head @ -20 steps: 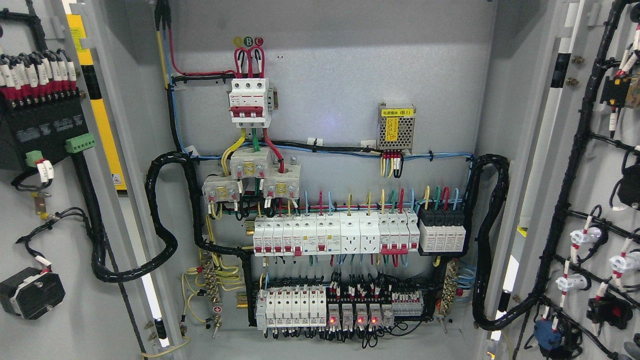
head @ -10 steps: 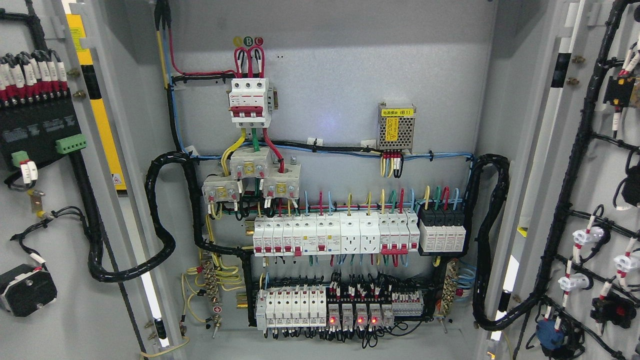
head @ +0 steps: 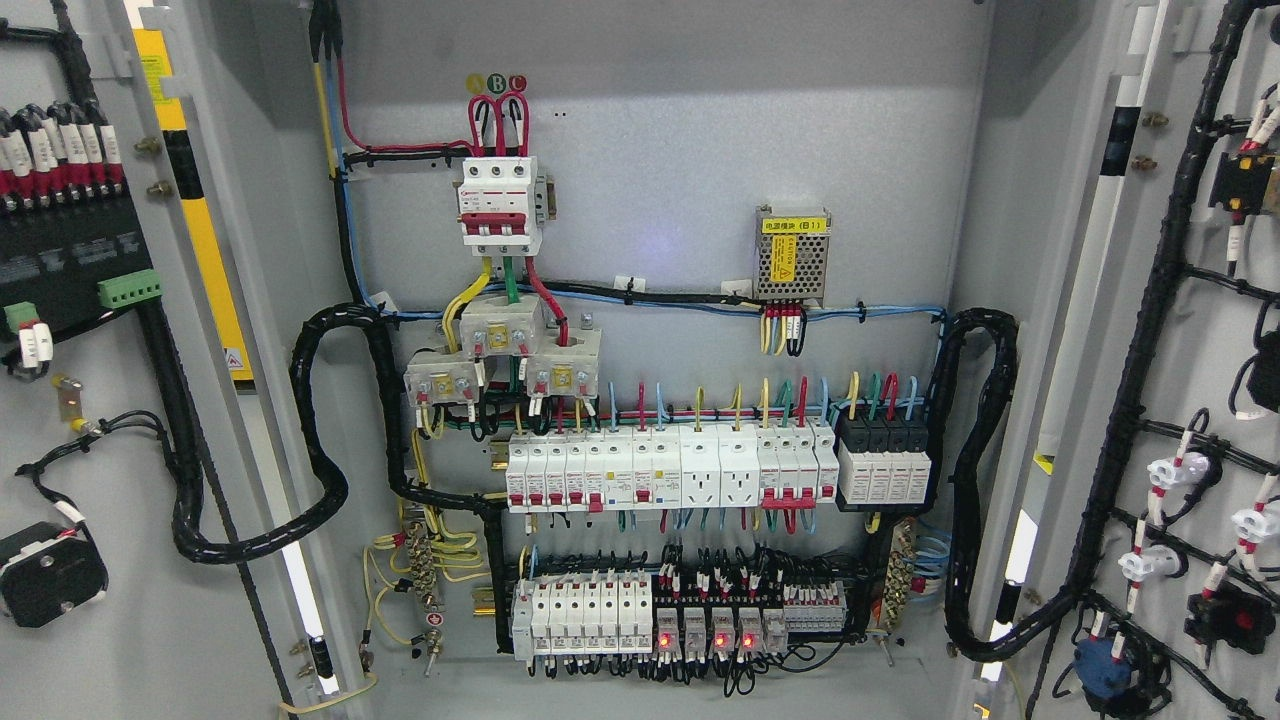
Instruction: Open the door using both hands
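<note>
A grey electrical cabinet fills the head view with both doors swung wide. The left door shows its inner face at the picture's left, carrying a black terminal block and a black cable loom. The right door stands at the right edge, its inside lined with black wiring and white and red switch backs. Between them the back panel is fully exposed. Neither of my hands nor any arm appears in the picture.
On the back panel sit a red-and-white main breaker, a small metal power supply, a row of white breakers and relays with red lights. Thick black conduits loop at both sides.
The left door has swung further outward: its terminal block and round black part slid toward the picture's left edge. The right door shifted only slightly.
</note>
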Action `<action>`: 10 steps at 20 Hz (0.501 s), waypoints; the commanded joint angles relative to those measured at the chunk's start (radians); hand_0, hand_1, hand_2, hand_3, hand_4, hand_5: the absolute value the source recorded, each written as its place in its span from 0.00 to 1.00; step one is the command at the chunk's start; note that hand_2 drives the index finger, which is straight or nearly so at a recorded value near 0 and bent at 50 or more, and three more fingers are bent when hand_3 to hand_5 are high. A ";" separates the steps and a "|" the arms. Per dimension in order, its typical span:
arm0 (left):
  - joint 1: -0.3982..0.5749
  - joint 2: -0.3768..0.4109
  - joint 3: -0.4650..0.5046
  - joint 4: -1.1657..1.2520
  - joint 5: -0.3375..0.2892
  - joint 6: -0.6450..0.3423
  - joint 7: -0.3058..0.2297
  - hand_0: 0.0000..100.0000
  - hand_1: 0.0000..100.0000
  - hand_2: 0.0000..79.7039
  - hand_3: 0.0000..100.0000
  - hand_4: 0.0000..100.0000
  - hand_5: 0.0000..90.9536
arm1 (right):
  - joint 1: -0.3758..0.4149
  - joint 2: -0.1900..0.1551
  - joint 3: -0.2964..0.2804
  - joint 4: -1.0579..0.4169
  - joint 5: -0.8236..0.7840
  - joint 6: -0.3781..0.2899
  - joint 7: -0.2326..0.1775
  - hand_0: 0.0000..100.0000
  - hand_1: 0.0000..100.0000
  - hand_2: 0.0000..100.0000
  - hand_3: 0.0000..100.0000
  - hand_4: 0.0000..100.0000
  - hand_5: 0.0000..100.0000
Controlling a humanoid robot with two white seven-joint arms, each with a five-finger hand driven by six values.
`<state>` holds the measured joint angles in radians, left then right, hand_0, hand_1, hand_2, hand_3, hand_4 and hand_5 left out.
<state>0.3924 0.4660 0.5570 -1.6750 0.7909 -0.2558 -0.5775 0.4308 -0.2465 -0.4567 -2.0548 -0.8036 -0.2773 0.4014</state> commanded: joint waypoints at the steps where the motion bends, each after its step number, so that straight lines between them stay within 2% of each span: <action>1: -0.003 0.009 0.032 0.034 0.005 0.018 0.004 0.00 0.00 0.00 0.00 0.00 0.00 | 0.002 -0.005 0.000 0.002 -0.005 0.000 0.008 0.22 0.00 0.00 0.00 0.00 0.00; 3: -0.006 0.009 0.038 0.034 0.025 0.026 0.004 0.00 0.00 0.00 0.00 0.00 0.00 | 0.002 -0.005 -0.004 0.004 -0.005 0.000 0.008 0.22 0.00 0.00 0.00 0.00 0.00; 10: -0.009 0.009 0.049 0.032 0.028 0.027 0.004 0.00 0.00 0.00 0.00 0.00 0.00 | 0.002 -0.007 0.007 -0.002 -0.005 0.000 0.008 0.21 0.00 0.00 0.00 0.00 0.00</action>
<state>0.3860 0.4716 0.5811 -1.6555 0.8127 -0.2291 -0.5745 0.4323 -0.2494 -0.4561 -2.0539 -0.8076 -0.2772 0.4096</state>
